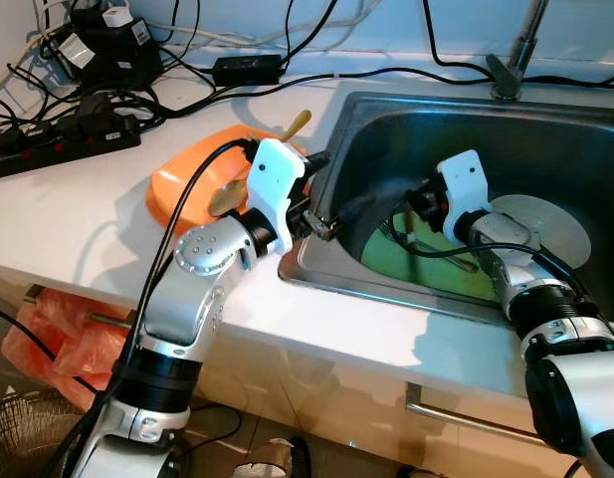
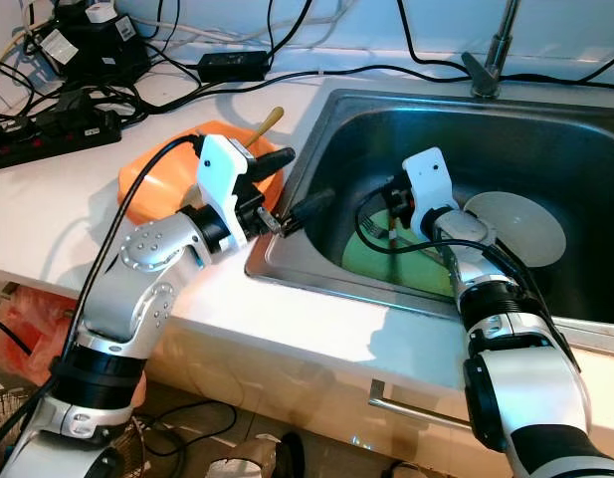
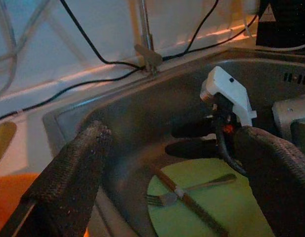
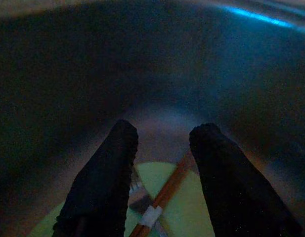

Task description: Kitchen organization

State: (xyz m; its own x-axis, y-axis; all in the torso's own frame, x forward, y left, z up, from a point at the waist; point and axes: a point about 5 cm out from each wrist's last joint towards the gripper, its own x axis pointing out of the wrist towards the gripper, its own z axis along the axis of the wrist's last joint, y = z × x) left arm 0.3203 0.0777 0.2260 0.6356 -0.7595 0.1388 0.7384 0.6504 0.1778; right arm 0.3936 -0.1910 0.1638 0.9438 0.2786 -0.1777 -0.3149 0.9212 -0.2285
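The left gripper (image 3: 172, 163) hangs over the sink's (image 1: 406, 110) near-left rim, jaws wide apart and empty. Beyond it, down in the basin, the right gripper (image 4: 162, 143) has its jaws apart just above a green plate (image 3: 216, 202). A fork (image 3: 187, 190) and a pair of brown chopsticks (image 4: 164, 195) lie crossed there, the chopsticks between the jaws, untouched. Further right rests a white plate (image 1: 545, 224). An orange bowl (image 1: 182, 179) sits on the white surface (image 1: 68, 219).

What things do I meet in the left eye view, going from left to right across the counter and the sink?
Power strip → orange bowl → left gripper → green plate → right gripper → white plate.
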